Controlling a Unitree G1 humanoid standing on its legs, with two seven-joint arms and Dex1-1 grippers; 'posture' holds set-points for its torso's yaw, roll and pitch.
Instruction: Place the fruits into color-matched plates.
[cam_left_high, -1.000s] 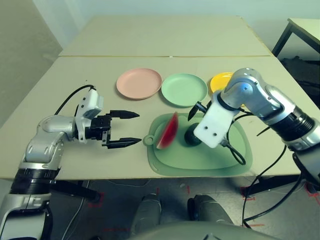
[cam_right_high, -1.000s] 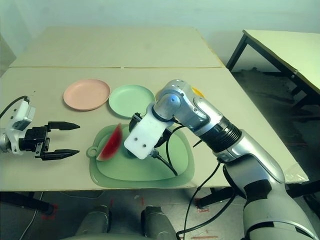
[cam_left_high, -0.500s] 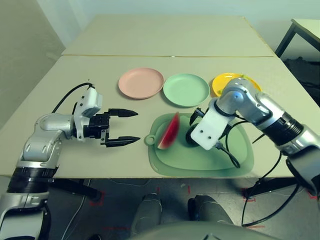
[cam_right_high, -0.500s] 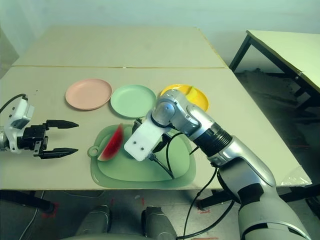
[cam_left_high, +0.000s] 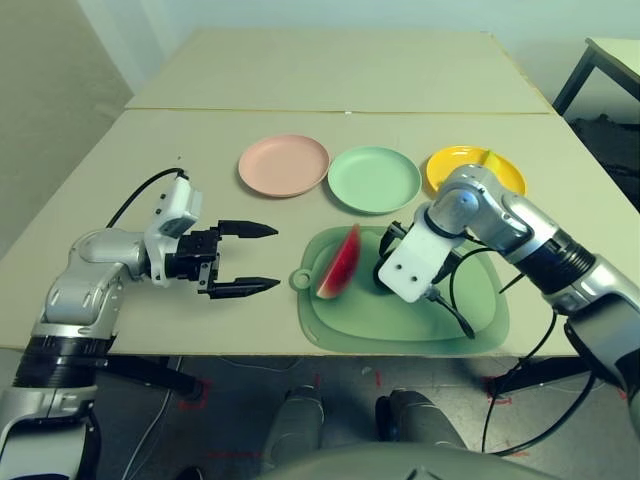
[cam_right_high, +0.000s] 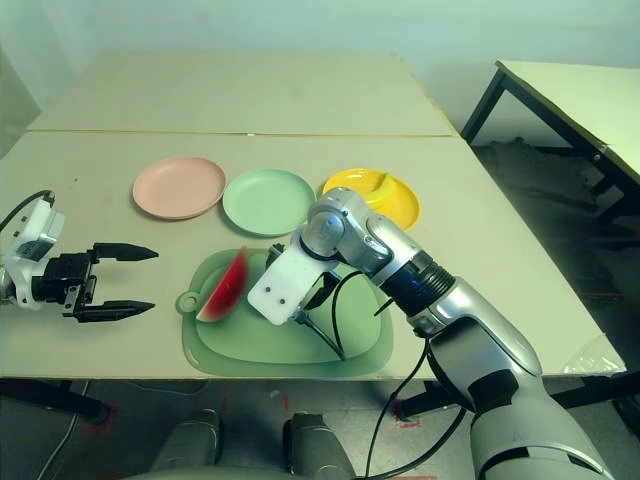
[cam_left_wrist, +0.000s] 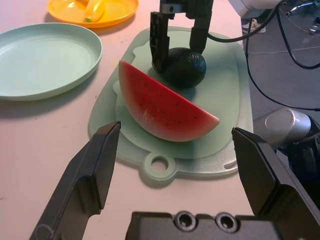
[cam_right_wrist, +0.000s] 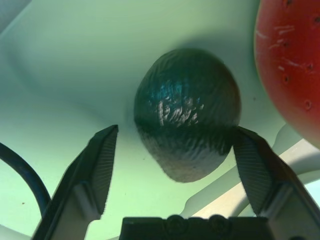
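Observation:
A dark green avocado (cam_right_wrist: 186, 125) lies on the large green mat (cam_left_high: 400, 322). My right gripper (cam_left_high: 385, 258) is low over the mat, open, with one finger on each side of the avocado. Beside the avocado, the red watermelon wedge (cam_left_high: 340, 262) stands on its rind. The yellow banana (cam_right_high: 378, 183) lies in the yellow plate (cam_left_high: 452, 165). The pink plate (cam_left_high: 283, 165) and the mint green plate (cam_left_high: 373, 180) hold nothing. My left gripper (cam_left_high: 276, 258) hovers open to the left of the mat, pointing at the watermelon.
The mat's ring tab (cam_left_high: 299, 279) points toward my left gripper. A black cable (cam_left_high: 455, 312) from my right wrist loops over the mat. The table's front edge runs just below the mat. A second table joins at the back.
My right gripper has come down over the mat and now straddles the avocado. Its arm has cleared the yellow plate, uncovering the banana. The left arm has stayed put.

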